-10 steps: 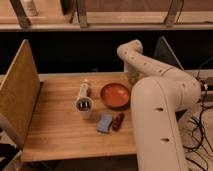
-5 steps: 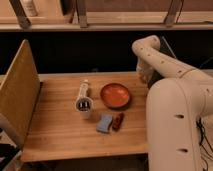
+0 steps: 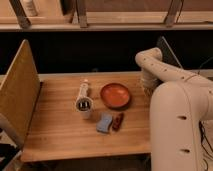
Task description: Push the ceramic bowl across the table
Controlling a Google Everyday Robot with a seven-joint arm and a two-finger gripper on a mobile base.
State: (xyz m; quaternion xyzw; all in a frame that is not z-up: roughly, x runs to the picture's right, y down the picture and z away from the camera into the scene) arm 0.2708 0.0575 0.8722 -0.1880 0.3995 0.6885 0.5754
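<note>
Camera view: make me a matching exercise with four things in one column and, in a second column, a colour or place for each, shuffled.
Things:
1. bowl
2. sponge
3. gripper
4. panel

Colour or place:
A. upright along the left edge of the table
B. orange-red and glossy
C. just right of the bowl in the picture, at the end of the arm
D. blue, beside a small dark-red object

Pairs: 1-B, 2-D, 3-C, 4-A
</note>
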